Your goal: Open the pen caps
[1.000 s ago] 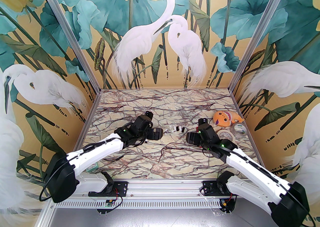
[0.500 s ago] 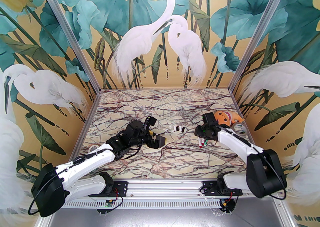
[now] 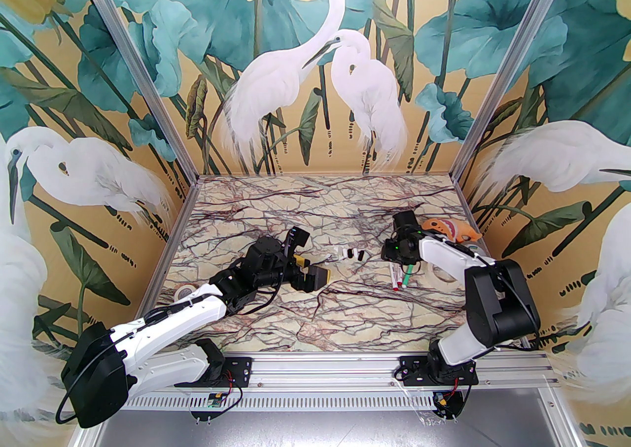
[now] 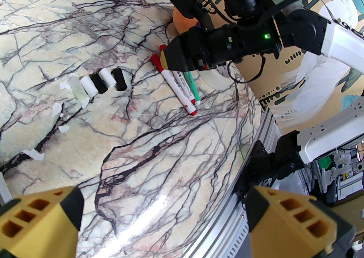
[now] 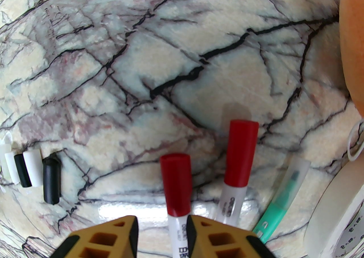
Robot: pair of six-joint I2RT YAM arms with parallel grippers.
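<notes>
On the table's [image 3: 320, 208] right side, the right gripper [image 5: 162, 222] has dropped over a pen [image 5: 178, 227], jaws narrowing round its barrel (a gap remains on one side), so uncapping is near. The left gripper [image 4: 166, 205] gapes empty. From above the wrist hides this; the right wrist view shows the red cap [image 5: 175, 183] on and loose caps [image 5: 51, 180] off to its left.

Red pen caps [image 5: 175, 183] — table [image 5: 199, 37] (veined marble)

Wide bare marble is left across the near half and far edge of the table [image 3: 315, 326]. Mid-table, passage is narrowed by a row of loose caps [image 4: 98, 84] and three pens [image 4: 182, 89], with a gap between them. The right edge is blocked by a tape roll [image 5: 332, 222] and an orange toy [image 3: 446, 228].
</notes>
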